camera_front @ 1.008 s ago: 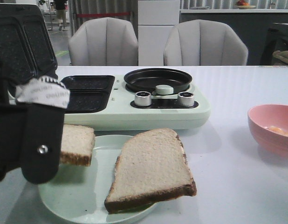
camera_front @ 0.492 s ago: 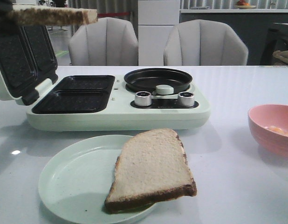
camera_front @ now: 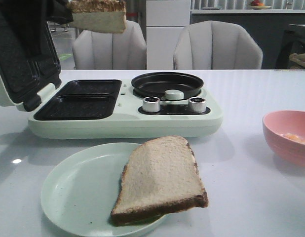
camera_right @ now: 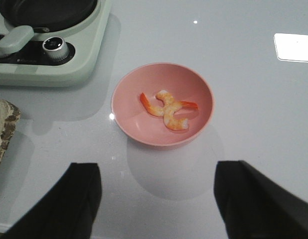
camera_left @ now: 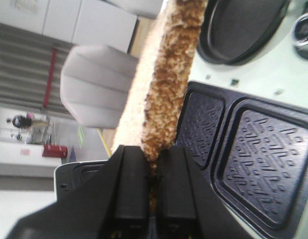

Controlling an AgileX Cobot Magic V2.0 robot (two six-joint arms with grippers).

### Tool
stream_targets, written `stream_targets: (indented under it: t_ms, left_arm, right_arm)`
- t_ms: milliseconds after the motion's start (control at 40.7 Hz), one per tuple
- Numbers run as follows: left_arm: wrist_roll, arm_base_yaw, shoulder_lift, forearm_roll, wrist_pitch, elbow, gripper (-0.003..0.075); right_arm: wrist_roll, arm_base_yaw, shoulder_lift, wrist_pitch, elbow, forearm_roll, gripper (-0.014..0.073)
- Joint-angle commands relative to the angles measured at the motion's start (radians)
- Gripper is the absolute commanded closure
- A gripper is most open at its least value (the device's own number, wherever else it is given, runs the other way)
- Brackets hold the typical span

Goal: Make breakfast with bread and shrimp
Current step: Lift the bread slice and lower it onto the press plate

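Carrying one bread slice (camera_front: 99,15) pinched edge-on in your left gripper (camera_left: 153,199), you hover above the open sandwich maker (camera_front: 120,111); next, lower it into a near-left grill well (camera_front: 76,107). Your right gripper (camera_right: 156,199) hangs wide open, empty, near the shrimp (camera_right: 168,108).

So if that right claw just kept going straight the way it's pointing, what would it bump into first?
Most likely the pink bowl holding the shrimp. In the right wrist view the open right gripper has the bowl centred just ahead of its fingers, with only bare table between. Depth is hard to judge.
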Motion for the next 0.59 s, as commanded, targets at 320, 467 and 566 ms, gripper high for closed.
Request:
stream_targets:
  t_ms: [320, 467, 566]
  left_arm:
    - [-0.013, 0.243, 0.36, 0.067, -0.147, -0.364, 0.0622]
    - [-0.001, 0.311, 0.435, 0.127, -0.237, -0.424, 0.0622]
    - [-0.001, 0.347, 0.477, 0.127, -0.28, -0.458, 0.0622]
  right_arm:
    - [-0.002, 0.002, 0.012, -0.068, -0.035, -0.004, 0.0012]
    - [-0.002, 0.002, 0.012, -0.068, -0.035, -0.004, 0.0012]
    - [-0.002, 0.002, 0.012, -0.068, -0.035, -0.004, 0.0012]
